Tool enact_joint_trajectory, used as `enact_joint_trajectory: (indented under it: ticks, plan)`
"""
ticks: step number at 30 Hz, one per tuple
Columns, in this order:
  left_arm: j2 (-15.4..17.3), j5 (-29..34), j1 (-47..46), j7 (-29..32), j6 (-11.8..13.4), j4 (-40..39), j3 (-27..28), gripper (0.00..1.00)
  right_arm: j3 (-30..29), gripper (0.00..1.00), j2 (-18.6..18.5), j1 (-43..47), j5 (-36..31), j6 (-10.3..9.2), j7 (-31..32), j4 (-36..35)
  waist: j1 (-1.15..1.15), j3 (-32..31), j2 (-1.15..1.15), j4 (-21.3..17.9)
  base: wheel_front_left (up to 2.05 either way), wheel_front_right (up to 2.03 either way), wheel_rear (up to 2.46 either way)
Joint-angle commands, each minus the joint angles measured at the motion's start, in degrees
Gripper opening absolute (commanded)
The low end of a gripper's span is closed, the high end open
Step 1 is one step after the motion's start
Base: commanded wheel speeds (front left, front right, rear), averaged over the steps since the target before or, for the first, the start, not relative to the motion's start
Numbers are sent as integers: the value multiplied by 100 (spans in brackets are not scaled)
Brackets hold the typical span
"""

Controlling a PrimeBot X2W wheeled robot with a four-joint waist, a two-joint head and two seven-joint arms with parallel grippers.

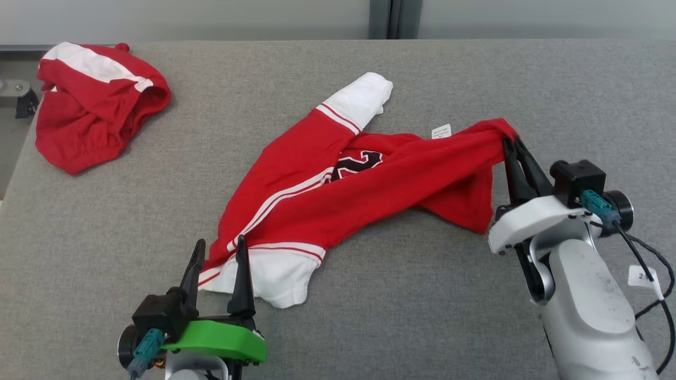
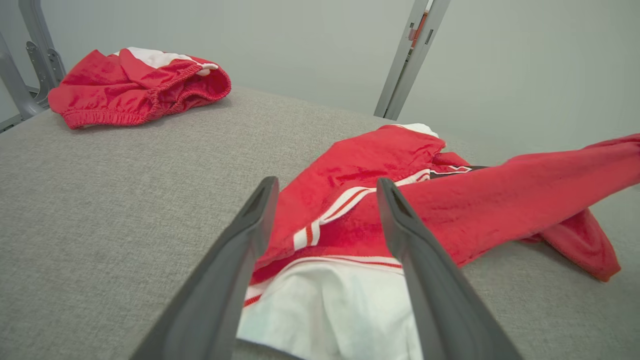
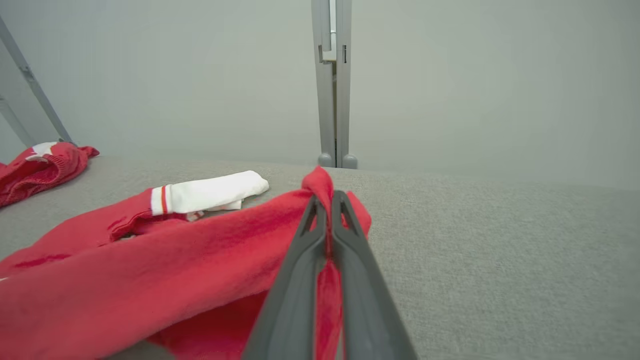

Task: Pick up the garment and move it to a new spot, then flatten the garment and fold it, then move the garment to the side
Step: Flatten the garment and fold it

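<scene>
the red and white fleecy garment (image 1: pixel 327 195) is lying twisted across the middle of the grey woven-fabric table (image 1: pixel 369 316), its soft cloth bunching into a long roll that is half hiding a black printed numeral (image 1: pixel 356 163). the right gripper (image 1: pixel 512 143), its 2 slim dark fingers pressed together, is pinching the garment's red right-hand corner. the left gripper (image 1: pixel 221 241) is hovering with its 2 fingers spread, grasping nothing, over the smooth white hem band (image 1: pixel 274 274) at the near left end; whether they are touching cloth is unclear. a crumpled red and white bundle (image 1: pixel 95 105) with a gathered edge is sitting far left.
</scene>
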Motion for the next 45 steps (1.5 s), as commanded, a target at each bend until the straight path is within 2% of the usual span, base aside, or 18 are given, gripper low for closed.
enact_joint_trajectory:
  ticks: [1,10,21,22,23,24,25,36,45]
  plan:
    - [14,14,-39,-2,-25,7,14,100,-78,0,-58,251,-43,-8,-19,-148,0,-48,0,-87,0,0,0]
    - [14,99,28,-3,-42,-89,211,100,-497,0,-23,1956,30,-8,398,-964,0,-7,0,-468,0,0,0]
    - [15,153,-40,-3,-93,-43,288,100,-317,0,-9,2504,357,-8,451,-742,0,-57,0,-668,0,0,0]
    - [15,153,-36,-3,-95,-46,294,100,-306,5,-11,2507,359,-8,442,-724,0,-66,0,-681,0,0,0]
    - [15,152,-30,-3,-97,-46,305,100,-315,40,-12,2509,374,-8,406,-706,0,-83,0,-698,0,0,0]
    - [15,150,-26,-2,-98,-49,309,100,-322,87,-12,2510,389,-8,379,-714,0,-93,0,-709,0,0,0]
    - [15,146,-19,-2,-97,-49,310,100,-322,100,-11,2514,394,-8,372,-727,0,-107,0,-719,0,0,0]
    - [15,62,82,-3,-57,-71,268,100,-753,100,-8,2442,30,-8,579,-1564,0,-247,0,-677,0,0,0]
    - [14,-16,114,-2,-64,11,155,100,-556,100,-6,2145,31,-8,618,-1748,0,-363,0,-465,0,0,0]
